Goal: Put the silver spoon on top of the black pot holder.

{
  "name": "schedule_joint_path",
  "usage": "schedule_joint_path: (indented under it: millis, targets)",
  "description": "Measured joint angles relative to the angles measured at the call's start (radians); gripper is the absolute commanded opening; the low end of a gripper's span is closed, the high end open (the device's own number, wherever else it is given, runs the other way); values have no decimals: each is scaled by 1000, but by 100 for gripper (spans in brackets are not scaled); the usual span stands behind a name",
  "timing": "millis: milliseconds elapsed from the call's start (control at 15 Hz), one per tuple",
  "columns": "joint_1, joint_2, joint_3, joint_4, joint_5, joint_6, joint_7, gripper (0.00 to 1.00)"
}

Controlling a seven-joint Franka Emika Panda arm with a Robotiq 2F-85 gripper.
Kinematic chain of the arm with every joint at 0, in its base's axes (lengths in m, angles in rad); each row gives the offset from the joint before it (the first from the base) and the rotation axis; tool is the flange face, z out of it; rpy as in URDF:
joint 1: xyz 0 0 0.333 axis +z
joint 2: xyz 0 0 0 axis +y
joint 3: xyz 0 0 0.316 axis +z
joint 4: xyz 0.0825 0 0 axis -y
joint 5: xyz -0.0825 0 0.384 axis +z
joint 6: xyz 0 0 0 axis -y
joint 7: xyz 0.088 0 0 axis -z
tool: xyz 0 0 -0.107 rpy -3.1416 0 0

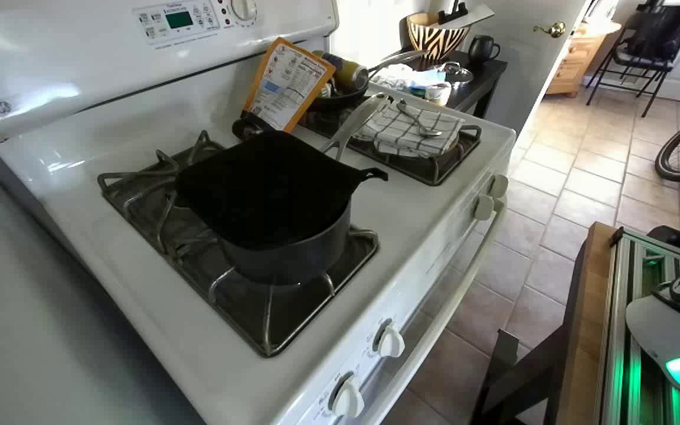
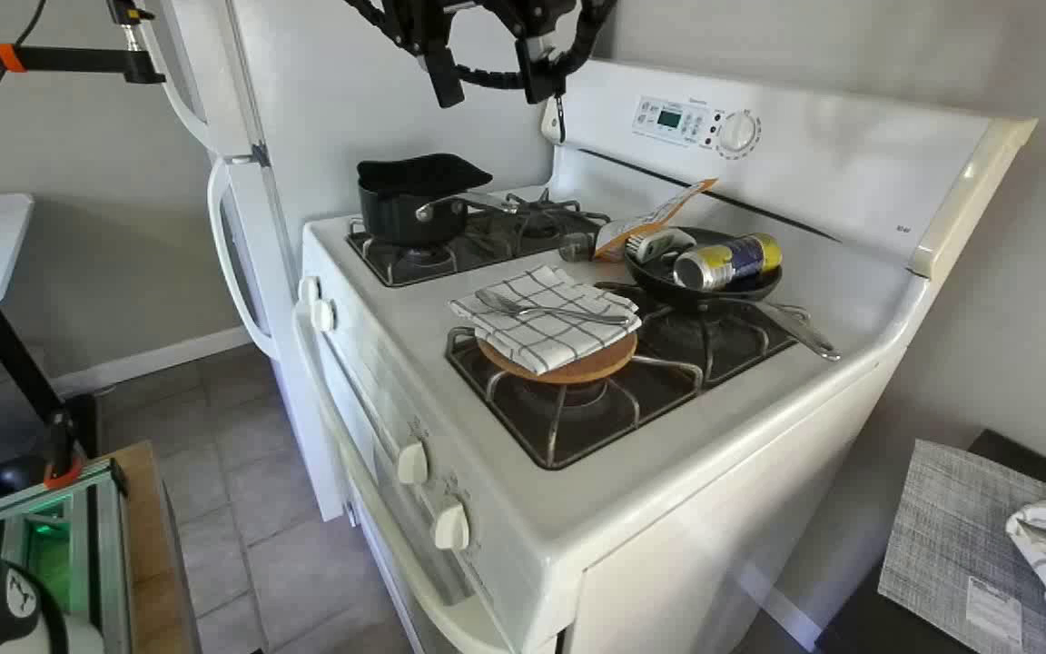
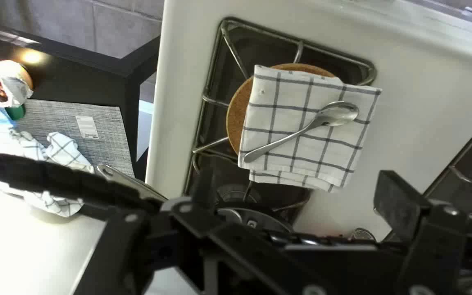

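The silver spoon [image 3: 335, 114] lies on a folded white cloth with grey checks [image 3: 289, 110]. It also shows in both exterior views [image 1: 430, 133] [image 2: 532, 312]. The cloth rests on a round cork trivet [image 3: 240, 114] on a burner grate. The black pot holder [image 1: 266, 183] lies over the top of a dark pot [image 1: 293, 260], its tab sticking out past the rim. It also shows in an exterior view [image 2: 423, 171]; it cannot be made out in the wrist view. My gripper [image 2: 491, 89] is open and empty, high above the stove. Its spread fingers [image 3: 297, 184] frame the cloth's near edge in the wrist view.
A frying pan [image 2: 650, 272] holding a can [image 2: 732, 261] and a brush stands at the stove's back. An orange-edged package [image 1: 290, 85] leans behind the pot. The pot's metal handle [image 1: 355, 124] points toward the cloth. The stove's back panel [image 2: 804, 173] rises behind.
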Motion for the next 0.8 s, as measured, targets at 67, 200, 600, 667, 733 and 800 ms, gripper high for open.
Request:
schedule_joint_path:
  millis: [67, 200, 600, 667, 733, 800]
  targets:
    - [0, 0, 0, 0, 0, 0, 0, 100]
    - [0, 0, 0, 0, 0, 0, 0, 100]
    - [-3, 5, 4, 0, 0, 0, 49, 100]
    - [-11, 13, 13, 0, 0, 0, 104, 100]
    - [-20, 23, 24, 0, 0, 0, 161, 100]
    - [-28, 36, 35, 0, 0, 0, 217, 100]
